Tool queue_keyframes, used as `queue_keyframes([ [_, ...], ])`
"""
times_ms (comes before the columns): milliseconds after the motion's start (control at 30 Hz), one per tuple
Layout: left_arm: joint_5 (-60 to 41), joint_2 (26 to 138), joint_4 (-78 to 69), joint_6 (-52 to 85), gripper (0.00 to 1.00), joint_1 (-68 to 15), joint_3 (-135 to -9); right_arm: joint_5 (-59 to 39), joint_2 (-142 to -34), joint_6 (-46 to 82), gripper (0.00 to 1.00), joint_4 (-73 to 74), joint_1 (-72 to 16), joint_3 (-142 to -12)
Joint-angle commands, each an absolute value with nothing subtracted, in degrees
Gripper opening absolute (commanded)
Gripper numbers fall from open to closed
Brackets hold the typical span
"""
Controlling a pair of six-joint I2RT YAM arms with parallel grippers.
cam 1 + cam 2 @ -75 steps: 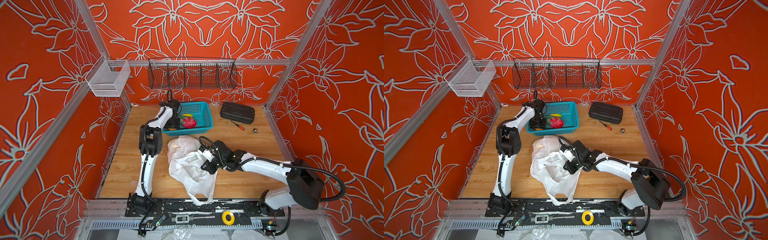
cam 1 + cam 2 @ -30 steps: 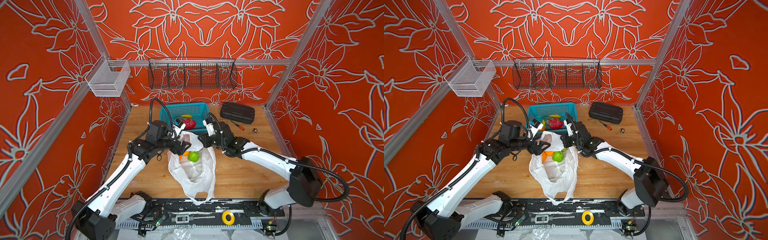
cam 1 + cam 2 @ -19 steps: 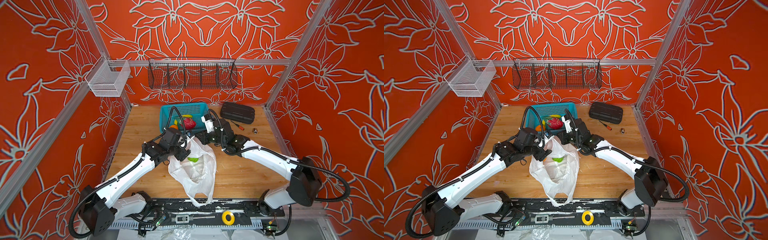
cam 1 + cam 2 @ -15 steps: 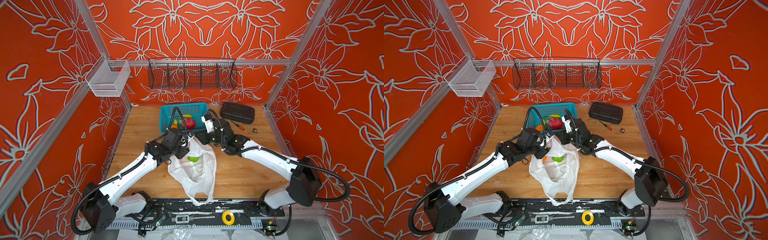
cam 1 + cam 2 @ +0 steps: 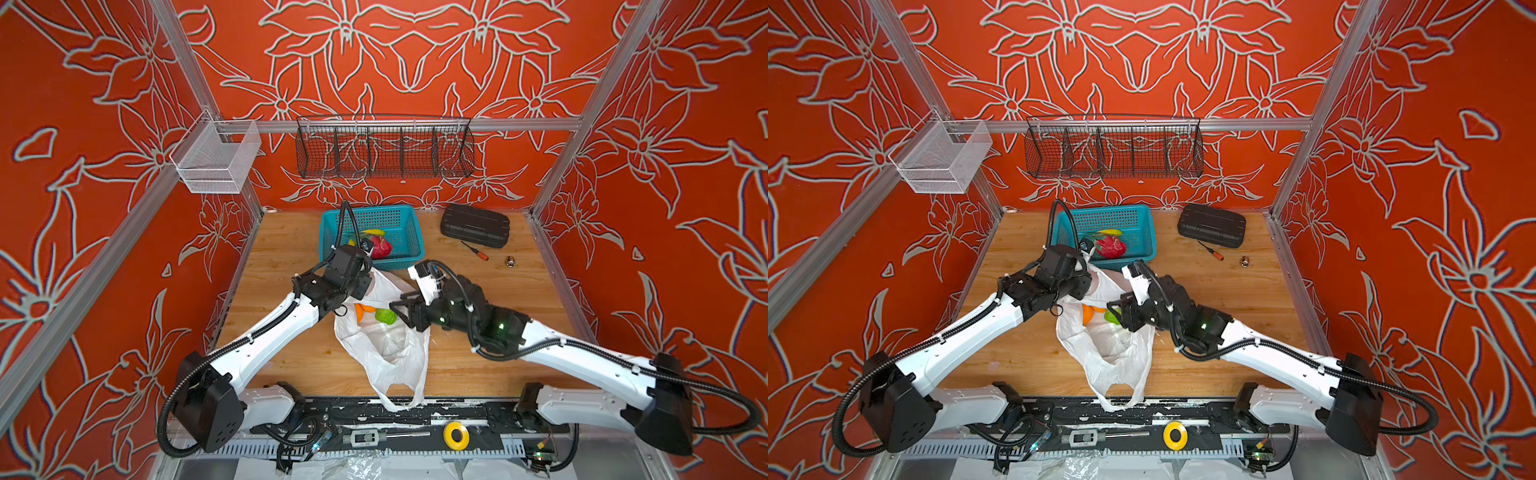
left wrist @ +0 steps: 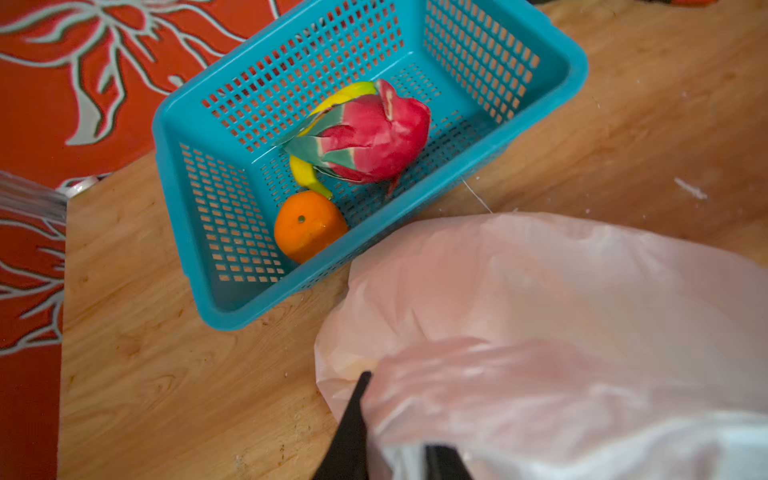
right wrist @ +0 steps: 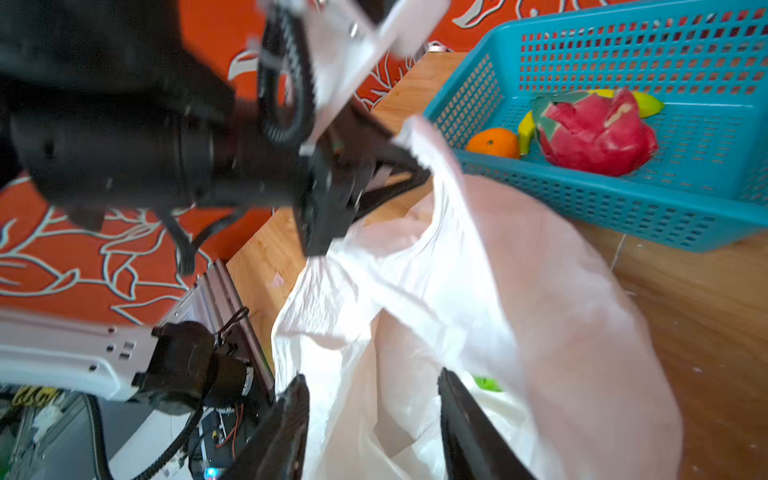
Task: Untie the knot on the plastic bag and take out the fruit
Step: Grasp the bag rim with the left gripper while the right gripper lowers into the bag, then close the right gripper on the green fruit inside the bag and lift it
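The plastic bag [image 5: 386, 353] lies open-mouthed mid-bench [image 5: 282, 257], with an orange [image 5: 360, 312] and a green fruit [image 5: 386, 316] showing inside. The left gripper [image 7: 417, 166] is pinched tight on the bag's rim, just beside the teal basket [image 5: 390, 214] that holds a dragon fruit [image 6: 374, 141]. The right gripper [image 7: 374, 378] hangs over the mouth, jaws apart, gripping nothing.
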State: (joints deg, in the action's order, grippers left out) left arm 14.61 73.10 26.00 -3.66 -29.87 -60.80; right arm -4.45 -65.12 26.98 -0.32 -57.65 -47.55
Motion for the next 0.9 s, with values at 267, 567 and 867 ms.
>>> queue_keyframes([
  [267,9.32,73.4,28.04,5.87,0.14,-26.91,-65.92,6.28,-76.26,30.35,0.54,2.67,-63.46,-44.38],
  [567,8.5,72.61,29.4,5.89,0.14,-26.64,-65.04,17.27,-92.3,36.19,0.63,-6.36,-63.2,-56.17],
  [867,8.65,70.51,29.7,6.04,0.13,-26.56,-63.83,19.9,-99.66,37.16,0.89,-11.58,-60.83,-63.11],
])
